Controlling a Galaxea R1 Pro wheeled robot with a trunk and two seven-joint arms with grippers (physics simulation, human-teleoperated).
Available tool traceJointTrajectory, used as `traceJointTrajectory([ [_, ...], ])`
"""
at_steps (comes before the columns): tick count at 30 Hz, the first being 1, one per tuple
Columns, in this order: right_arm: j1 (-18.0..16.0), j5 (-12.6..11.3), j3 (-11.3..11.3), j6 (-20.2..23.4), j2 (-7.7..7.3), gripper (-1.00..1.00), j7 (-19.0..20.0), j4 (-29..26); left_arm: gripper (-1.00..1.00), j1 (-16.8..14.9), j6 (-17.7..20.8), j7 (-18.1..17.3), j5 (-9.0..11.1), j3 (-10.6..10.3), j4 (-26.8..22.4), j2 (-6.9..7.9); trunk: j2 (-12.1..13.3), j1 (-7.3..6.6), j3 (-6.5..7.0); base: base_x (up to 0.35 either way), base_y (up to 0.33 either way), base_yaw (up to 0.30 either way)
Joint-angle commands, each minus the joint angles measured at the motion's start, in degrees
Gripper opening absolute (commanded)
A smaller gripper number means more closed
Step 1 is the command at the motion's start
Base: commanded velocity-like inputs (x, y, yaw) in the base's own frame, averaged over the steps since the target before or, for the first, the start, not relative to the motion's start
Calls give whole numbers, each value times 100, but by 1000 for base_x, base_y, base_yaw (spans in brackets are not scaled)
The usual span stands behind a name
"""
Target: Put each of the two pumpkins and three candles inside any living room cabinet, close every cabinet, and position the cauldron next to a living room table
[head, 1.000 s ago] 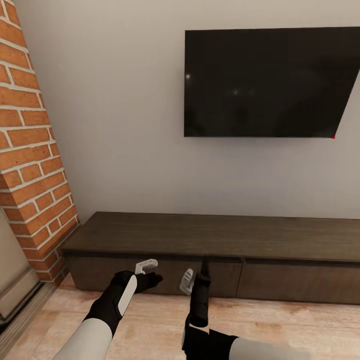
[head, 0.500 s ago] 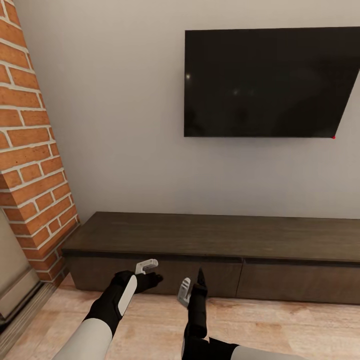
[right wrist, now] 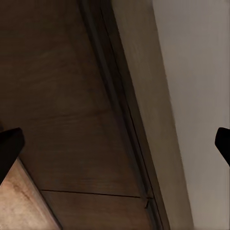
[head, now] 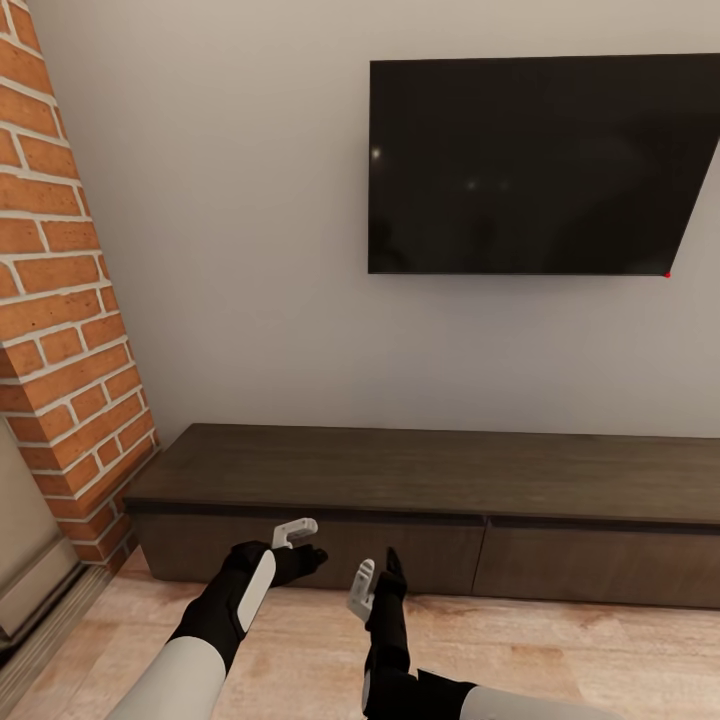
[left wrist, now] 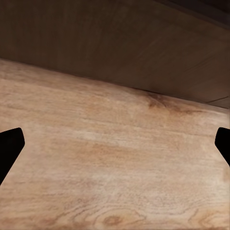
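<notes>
The long, low dark-brown cabinet [head: 420,470] stands against the grey wall, its drawer fronts [head: 440,555] all shut. My left gripper [head: 300,545] hangs open just in front of the left drawer, over the plank floor [left wrist: 115,163]; its fingertips [left wrist: 9,146] are spread wide with nothing between them. My right gripper [head: 377,582] is open too, a short way off the cabinet front [right wrist: 62,96] near the drawer seam, and it holds nothing. The pumpkins, candles, cauldron and table are out of view.
A black TV [head: 540,165] hangs on the wall above the cabinet. A red brick chimney [head: 60,330] stands at the left, close to the cabinet's left end. Light wood floor [head: 560,650] runs along the cabinet's front.
My right gripper has drawn back from the cabinet front and dropped lower, toward me. The left arm and the cabinet have not moved.
</notes>
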Motion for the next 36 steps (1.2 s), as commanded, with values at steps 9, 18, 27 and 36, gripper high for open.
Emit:
traceJointTrajectory([
  [9, -290, -45, 48, -167, 0, 100, 299, 19, 100, -3, 33, -41, 36, 23, -7, -4, -3, -1, -6, 0, 0, 0],
  [18, -371, 387, 52, -275, 0, 100, 292, 158, 100, -5, 33, -97, 36, 23, -7, -3, -3, -1, -6, 0, 0, 0],
  [27, -378, 694, 40, -747, 0, 100, 266, 195, 100, -5, 46, -586, 12, 8, -12, 48, -3, -1, -6, 0, 0, 0],
  [36, -378, 721, 39, -949, 0, 100, 261, 360, 100, 1, 75, -2281, -19, -219, 42, 685, -3, -1, -6, 0, 0, 0],
])
